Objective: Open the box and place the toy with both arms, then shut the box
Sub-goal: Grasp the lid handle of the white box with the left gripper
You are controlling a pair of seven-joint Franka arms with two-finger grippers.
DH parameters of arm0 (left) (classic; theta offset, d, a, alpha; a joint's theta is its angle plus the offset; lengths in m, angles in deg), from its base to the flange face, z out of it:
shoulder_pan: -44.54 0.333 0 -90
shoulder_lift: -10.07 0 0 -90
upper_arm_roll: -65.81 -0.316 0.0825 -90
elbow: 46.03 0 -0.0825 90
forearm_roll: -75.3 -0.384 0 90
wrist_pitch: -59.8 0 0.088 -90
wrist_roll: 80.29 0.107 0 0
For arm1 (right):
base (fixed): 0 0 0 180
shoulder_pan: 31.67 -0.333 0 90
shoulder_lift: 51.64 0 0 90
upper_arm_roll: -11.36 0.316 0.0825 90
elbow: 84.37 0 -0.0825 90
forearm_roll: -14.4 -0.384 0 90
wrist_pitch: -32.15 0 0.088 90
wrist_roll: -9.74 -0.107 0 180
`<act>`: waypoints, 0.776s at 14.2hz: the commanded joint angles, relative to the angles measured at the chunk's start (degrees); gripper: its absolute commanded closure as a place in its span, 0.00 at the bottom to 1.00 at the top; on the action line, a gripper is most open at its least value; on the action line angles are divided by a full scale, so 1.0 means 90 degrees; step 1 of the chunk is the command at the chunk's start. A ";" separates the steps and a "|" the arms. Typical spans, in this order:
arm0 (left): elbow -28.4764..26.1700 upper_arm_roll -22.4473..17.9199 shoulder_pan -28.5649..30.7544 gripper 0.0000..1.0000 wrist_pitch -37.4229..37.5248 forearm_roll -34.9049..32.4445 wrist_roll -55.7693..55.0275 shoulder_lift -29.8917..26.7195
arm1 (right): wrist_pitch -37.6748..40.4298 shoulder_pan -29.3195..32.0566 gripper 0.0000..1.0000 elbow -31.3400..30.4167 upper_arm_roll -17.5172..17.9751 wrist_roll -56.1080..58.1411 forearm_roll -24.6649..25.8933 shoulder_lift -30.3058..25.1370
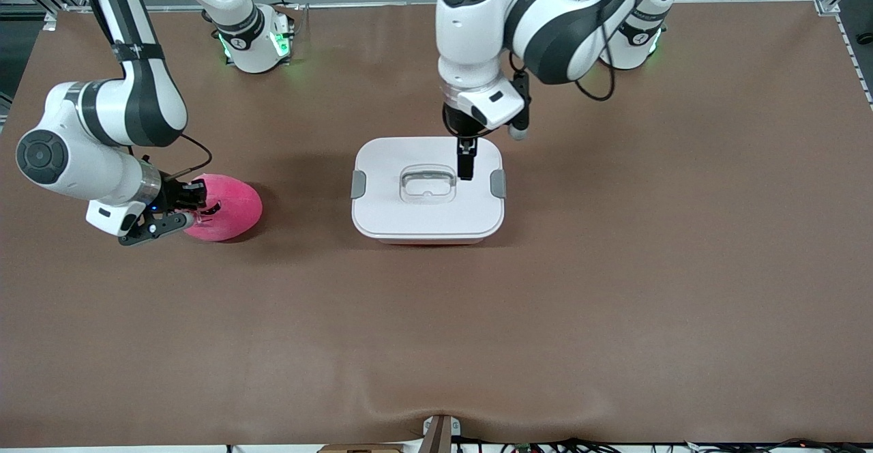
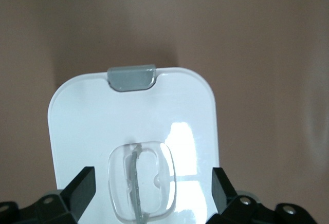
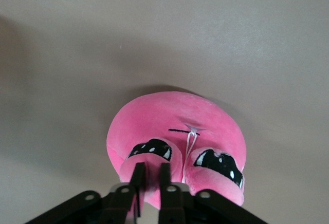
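Note:
The box (image 1: pixel 382 211) stands mid-table with its white lid on, its grey clips (image 1: pixel 358 184) at both ends and its clear handle (image 1: pixel 427 185) in the centre. My left gripper (image 1: pixel 466 168) is over the lid by the handle. In the left wrist view my left gripper (image 2: pixel 152 181) is open, with its fingers (image 2: pixel 84 182) on either side of the handle (image 2: pixel 143 180) and one clip (image 2: pixel 131 76) past it. The pink toy (image 1: pixel 235 207) lies on the table toward the right arm's end. My right gripper (image 1: pixel 199 210) is shut on a fold of the toy (image 3: pixel 175 121) below one eye, as the right wrist view (image 3: pixel 150 175) shows.
The brown table (image 1: pixel 614 289) stretches wide around the box and the toy. Both arm bases (image 1: pixel 256 44) stand along the edge farthest from the front camera. A small mount (image 1: pixel 440 432) sits at the nearest edge.

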 commanded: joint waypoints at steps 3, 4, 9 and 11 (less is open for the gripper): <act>0.0216 -0.0033 -0.0349 0.09 -0.0006 -0.0402 -0.1253 0.0451 | 0.0168 0.0011 1.00 0.0139 -0.0010 -0.0036 0.0028 -0.0016; 0.0225 -0.0034 -0.0417 0.10 -0.0006 -0.0412 -0.1410 0.0558 | 0.0207 0.0031 1.00 0.0187 -0.0010 -0.0036 0.0019 -0.0026; 0.0235 -0.0043 -0.0545 0.17 -0.0230 -0.0666 -0.1870 0.0823 | 0.0412 0.0021 1.00 0.0363 -0.0010 -0.0046 0.0019 -0.0026; 0.0245 -0.0053 -0.0565 0.18 -0.0250 -0.0666 -0.1861 0.0891 | 0.0412 0.0021 1.00 0.0422 -0.0010 -0.0084 0.0019 -0.0036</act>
